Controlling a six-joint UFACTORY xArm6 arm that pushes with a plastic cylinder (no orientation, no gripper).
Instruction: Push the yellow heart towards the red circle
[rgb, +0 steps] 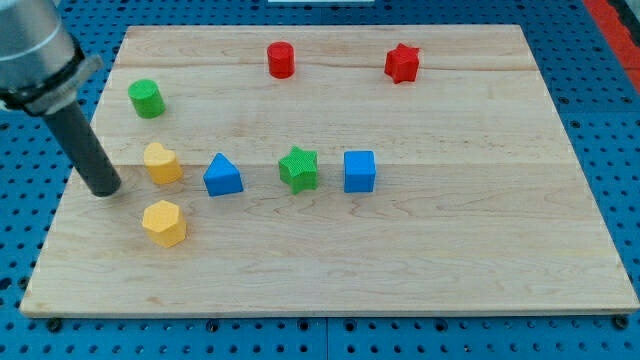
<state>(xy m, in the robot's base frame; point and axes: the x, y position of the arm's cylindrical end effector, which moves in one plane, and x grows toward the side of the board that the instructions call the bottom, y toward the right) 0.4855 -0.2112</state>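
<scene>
The yellow heart (162, 163) lies at the board's left, just left of the blue triangle (222, 176). The red circle (281, 60) stands near the view's top, up and to the right of the heart. My tip (104, 190) rests on the board just left of and slightly below the yellow heart, a small gap apart. The dark rod rises from it to the view's top left.
A yellow hexagon (164, 223) lies below the heart. A green circle (146, 98) is above the heart. A green star (298, 167) and a blue cube (359, 171) sit mid-board. A red star (402, 63) is at the top right. The wooden board (450, 270) ends close to my tip's left.
</scene>
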